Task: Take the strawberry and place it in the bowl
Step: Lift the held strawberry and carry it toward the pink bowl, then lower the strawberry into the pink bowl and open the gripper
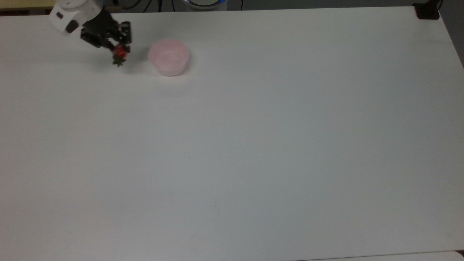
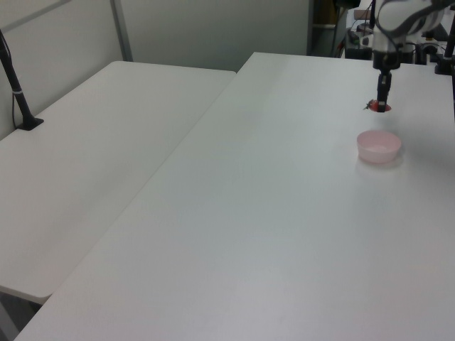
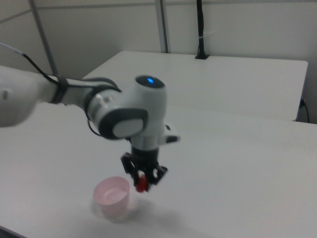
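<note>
While apparently off the table, the claw pinches the strawberry.

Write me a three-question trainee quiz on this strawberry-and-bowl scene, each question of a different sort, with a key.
1. True or false: the strawberry lies inside the bowl.
2. Multiple choice: in the top view, the claw is (A) at the bowl's left, (B) at the bowl's right, (C) directly over the bowl.
3. Fill in: the claw is shut on the ____.

Key:
1. False. The strawberry is held off the table in the claw, beside the bowl, and the bowl looks empty.
2. A.
3. strawberry.
</note>
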Motion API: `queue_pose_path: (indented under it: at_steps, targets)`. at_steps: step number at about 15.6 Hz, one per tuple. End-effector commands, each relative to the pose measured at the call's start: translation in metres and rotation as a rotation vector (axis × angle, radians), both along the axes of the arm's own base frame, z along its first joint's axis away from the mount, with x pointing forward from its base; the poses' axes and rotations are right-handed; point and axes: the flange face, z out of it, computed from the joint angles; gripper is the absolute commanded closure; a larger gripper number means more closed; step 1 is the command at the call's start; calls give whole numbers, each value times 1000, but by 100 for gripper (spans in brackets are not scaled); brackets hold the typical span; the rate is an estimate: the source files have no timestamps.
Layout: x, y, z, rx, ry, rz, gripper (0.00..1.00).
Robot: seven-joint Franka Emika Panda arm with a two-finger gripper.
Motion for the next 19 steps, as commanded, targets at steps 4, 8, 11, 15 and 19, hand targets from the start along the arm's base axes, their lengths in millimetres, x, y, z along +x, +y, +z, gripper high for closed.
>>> queue_pose_path:
  at_steps: [4,8,11,15,19]
  targets:
    - [17,100,3,-15,84,44,79]
    - [17,108,-32,-68,174,85,79]
    - [10,109,-38,-95,235,121,74]
    - [4,110,-36,-98,299,97,0]
    - [17,112,1,-119,278,-1,0]
